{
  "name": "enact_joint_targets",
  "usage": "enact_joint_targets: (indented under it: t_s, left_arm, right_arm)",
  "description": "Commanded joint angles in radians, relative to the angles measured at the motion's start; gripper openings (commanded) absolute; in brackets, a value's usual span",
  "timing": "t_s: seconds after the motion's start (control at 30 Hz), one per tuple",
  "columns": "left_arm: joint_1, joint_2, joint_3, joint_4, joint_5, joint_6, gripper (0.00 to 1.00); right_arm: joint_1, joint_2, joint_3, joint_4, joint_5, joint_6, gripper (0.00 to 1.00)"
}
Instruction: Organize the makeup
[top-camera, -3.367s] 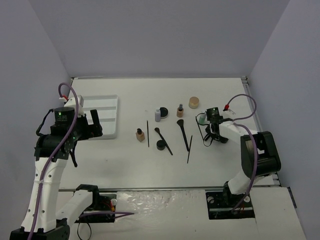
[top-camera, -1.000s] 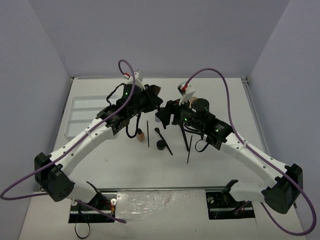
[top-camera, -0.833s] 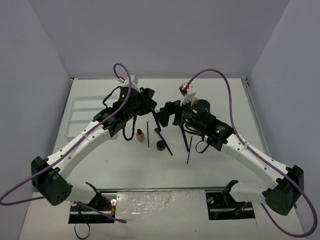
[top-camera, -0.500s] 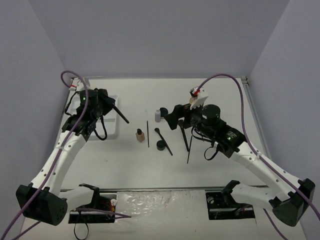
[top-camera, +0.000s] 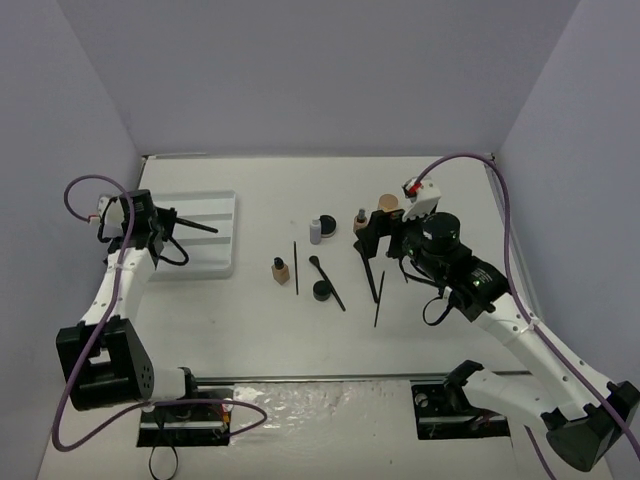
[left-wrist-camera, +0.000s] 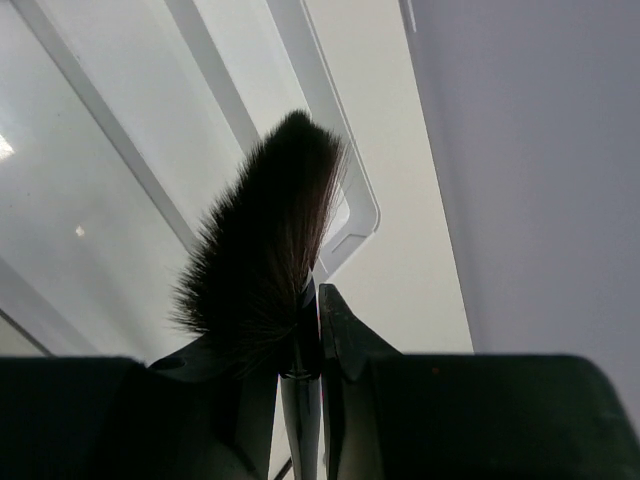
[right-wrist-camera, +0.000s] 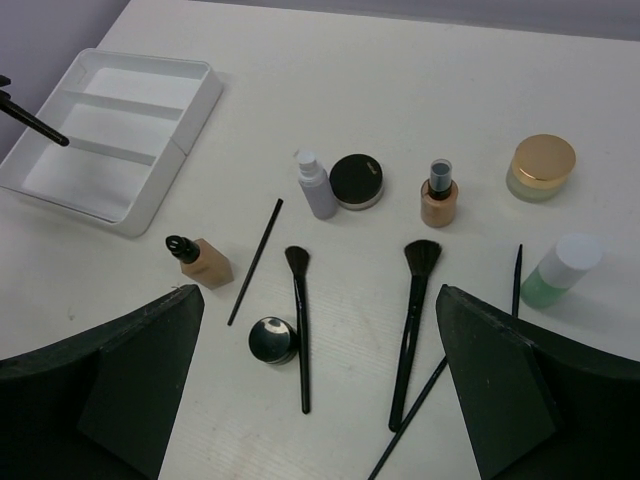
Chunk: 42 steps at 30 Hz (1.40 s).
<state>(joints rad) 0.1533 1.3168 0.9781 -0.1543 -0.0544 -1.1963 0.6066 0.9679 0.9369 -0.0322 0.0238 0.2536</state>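
My left gripper (top-camera: 160, 222) is shut on a black makeup brush (top-camera: 196, 227), held over the white ridged tray (top-camera: 222, 262). In the left wrist view its bristles (left-wrist-camera: 265, 240) fan out above the fingers (left-wrist-camera: 345, 335). My right gripper (top-camera: 385, 240) hangs open above the makeup at mid-table, holding nothing. Below it lie two black brushes (right-wrist-camera: 300, 320) (right-wrist-camera: 412, 310), a black pot (right-wrist-camera: 272, 340), a beige bottle (right-wrist-camera: 205, 262), thin pencils (right-wrist-camera: 255, 260), a grey bottle (right-wrist-camera: 317, 187), a black compact (right-wrist-camera: 357, 181), a pump bottle (right-wrist-camera: 438, 200), a gold-lidded jar (right-wrist-camera: 541, 167) and a green-white bottle (right-wrist-camera: 560, 270).
The tray (right-wrist-camera: 150, 205) sits at the table's left side with ridged dividers inside. Grey walls close the table in on three sides. The right arm (top-camera: 480, 285) stretches across the right half of the table.
The left arm swung from the table's middle out to the tray, carrying the brush. The right gripper drew back to the right and opened wider.
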Motion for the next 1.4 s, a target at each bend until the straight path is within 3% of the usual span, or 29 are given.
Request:
enact_joint_targets:
  t_s: [0.0,0.17,0.37,0.67,0.87,1.03,1.2,1.37]
  left_arm:
    - [0.008,0.100,0.020,0.214,-0.036,-0.173,0.00]
    - [0.006,0.234,0.095,0.201,-0.072,-0.225,0.00]
    - [0.006,0.300,0.071,0.266,-0.152,-0.282,0.03]
    - [0.006,0.423,0.115,0.262,-0.124,-0.321,0.05]
    - [0.006,0.433,0.108,0.263,-0.121,-0.329,0.22]
    - [0.006,0.414,0.111,0.252,-0.113,-0.327,0.42]
    - [0.006,0.390,0.104,0.245,-0.094,-0.324,0.51]
    - [0.004,0.324,0.110,0.212,-0.053,-0.279,0.54]
  right_arm:
    - [-0.045,-0.046,-0.004,0.035,0.013,-0.037,1.00]
    - [-0.068,-0.076,-0.017,-0.015,0.025,-0.039,1.00]
    - [-0.082,-0.093,-0.031,-0.033,0.036,-0.030,1.00]
    - [-0.085,-0.095,-0.032,-0.043,0.054,-0.025,1.00]
    - [-0.085,-0.107,-0.037,-0.052,0.058,-0.022,1.00]
    - [-0.085,-0.112,-0.038,-0.056,0.056,-0.020,1.00]
    - [-0.085,-0.122,-0.036,-0.058,0.053,-0.020,1.00]
    - [-0.085,-0.125,-0.041,-0.075,0.050,-0.014,1.00]
